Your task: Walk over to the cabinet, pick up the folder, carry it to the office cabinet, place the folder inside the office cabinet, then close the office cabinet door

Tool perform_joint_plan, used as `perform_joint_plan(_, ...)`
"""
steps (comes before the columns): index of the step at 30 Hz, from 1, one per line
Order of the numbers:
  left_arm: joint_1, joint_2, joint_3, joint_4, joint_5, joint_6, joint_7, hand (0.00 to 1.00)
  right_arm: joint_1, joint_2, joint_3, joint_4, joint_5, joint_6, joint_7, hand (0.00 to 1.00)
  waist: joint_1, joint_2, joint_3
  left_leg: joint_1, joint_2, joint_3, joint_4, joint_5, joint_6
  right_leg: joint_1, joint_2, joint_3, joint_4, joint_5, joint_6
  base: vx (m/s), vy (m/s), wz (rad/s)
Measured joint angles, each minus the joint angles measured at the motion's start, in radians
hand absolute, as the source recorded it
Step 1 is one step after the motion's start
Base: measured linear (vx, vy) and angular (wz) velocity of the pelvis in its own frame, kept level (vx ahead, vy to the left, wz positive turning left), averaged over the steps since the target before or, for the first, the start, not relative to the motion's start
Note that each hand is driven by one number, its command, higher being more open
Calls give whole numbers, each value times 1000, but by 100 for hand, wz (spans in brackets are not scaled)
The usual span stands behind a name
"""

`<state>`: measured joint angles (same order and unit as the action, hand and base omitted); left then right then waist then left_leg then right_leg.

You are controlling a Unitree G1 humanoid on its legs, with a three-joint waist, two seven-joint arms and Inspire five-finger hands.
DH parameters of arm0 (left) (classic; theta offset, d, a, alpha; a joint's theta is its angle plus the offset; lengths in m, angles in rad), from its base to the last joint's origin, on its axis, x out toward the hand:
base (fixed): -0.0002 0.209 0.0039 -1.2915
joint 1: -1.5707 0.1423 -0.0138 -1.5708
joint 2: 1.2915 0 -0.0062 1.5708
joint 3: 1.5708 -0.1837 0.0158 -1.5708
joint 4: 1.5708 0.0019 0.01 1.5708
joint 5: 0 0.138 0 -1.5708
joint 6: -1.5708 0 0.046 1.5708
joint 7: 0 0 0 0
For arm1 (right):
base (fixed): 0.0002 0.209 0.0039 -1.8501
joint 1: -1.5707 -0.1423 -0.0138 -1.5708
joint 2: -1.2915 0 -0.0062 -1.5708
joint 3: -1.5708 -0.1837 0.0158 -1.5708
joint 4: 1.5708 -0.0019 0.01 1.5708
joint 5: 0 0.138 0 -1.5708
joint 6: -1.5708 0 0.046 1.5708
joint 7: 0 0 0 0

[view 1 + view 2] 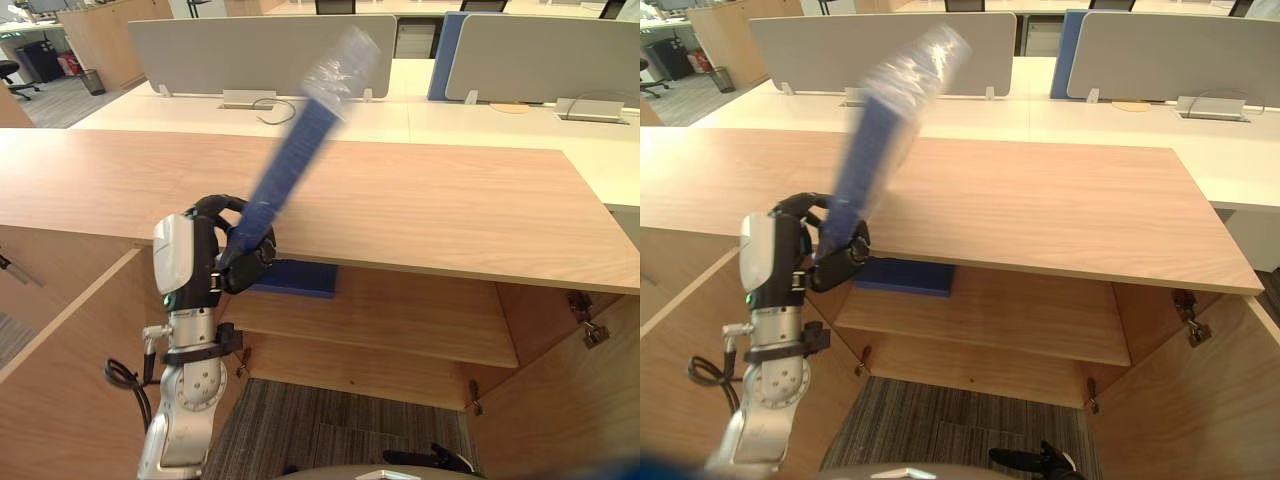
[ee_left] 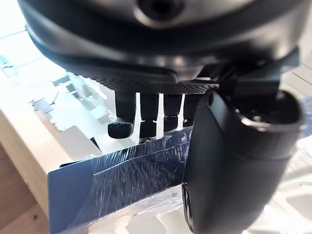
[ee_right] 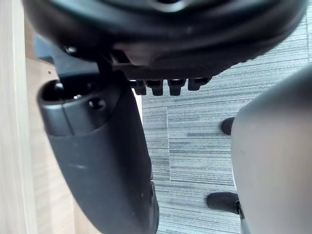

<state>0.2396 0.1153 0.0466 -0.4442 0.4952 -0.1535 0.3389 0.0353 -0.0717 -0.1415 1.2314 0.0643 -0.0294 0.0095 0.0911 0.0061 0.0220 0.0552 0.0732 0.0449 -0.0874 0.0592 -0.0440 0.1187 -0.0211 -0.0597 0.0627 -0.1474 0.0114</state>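
Eye views: left hand [image 1: 240,258] is clamped round the lower end of the folder [image 1: 298,145], whose long axis slants up and away over the office cabinet [image 1: 420,215] top. The open shelf [image 1: 400,320] lies below the hand.
Left wrist view: fingers and thumb pinch the folder.
Right wrist view: right hand [image 3: 105,161] hangs idle, apparently over the floor [image 3: 195,146]; whether it is closed cannot be told.

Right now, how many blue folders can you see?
2. The held folder tilts up from the left hand over the cabinet top; the flat folder lies on the upper shelf. More may be hidden deeper inside.
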Motion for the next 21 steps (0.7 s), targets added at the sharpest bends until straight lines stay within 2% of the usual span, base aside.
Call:
perform_joint_plan(2, 40, -31, -1, -34, -116, 3, -19, 0, 14, -2, 2, -10, 58, -12, 0, 100, 0, 0, 0, 1, 4, 6, 0, 0, 0, -7, 3, 9, 9, 0, 0, -21, -16, -13)
perform_joint_plan(4, 88, -51, -1, -71, -328, 2, -52, 0, 56, 2, 7, -78, 116, -28, -10, 100, 4, -1, 2, -1, 13, 31, 0, -4, -3, -31, 10, 34, 22, 0, 0, -56, -12, -29)
perform_joint_plan(5, 98, -54, -2, -79, -382, 2, -61, 0, 69, 3, 8, -104, 131, -29, -13, 100, 3, 0, 2, 0, 15, 37, 0, -5, -2, -35, 12, 42, 23, 0, -1, -64, -7, -39)
perform_joint_plan(7, 154, -85, -2, -131, -613, 1, -106, 0, 145, 24, 7, -268, 145, -29, -27, 100, -16, -3, 3, 2, 24, 69, 0, -10, -4, -51, 21, 76, 30, 6, -2, -64, -3, -43)
perform_joint_plan(10, 190, -114, -4, -167, -799, -14, -135, 0, 238, 61, 8, -483, 156, -29, -52, 100, -35, -5, 3, 6, 35, 112, 0, -16, -6, -72, 32, 118, 39, 12, -2, -58, 1, -44)
perform_joint_plan(13, 190, -132, -22, -174, -898, -20, -141, 0, 302, 105, 5, -690, 153, -29, -89, 100, -51, -5, 3, 17, 43, 161, 10, -28, -8, -89, 40, 164, 56, 15, 1, -45, 7, -48)
perform_joint_plan(17, 190, -137, -72, -177, -940, -20, -144, 0, 375, 152, 15, -962, 132, -27, -141, 100, -55, -1, 5, 29, 53, 235, 63, -66, -3, -101, 45, 230, 83, 14, 5, -13, 34, -60)
perform_joint_plan(21, 183, -138, -109, -179, -933, -20, -158, 0, 434, 173, 16, -1263, 52, -29, -200, 100, -84, 7, 6, 56, 61, 328, 98, -102, -2, -133, 54, 301, 147, -8, 39, -20, 55, -64)
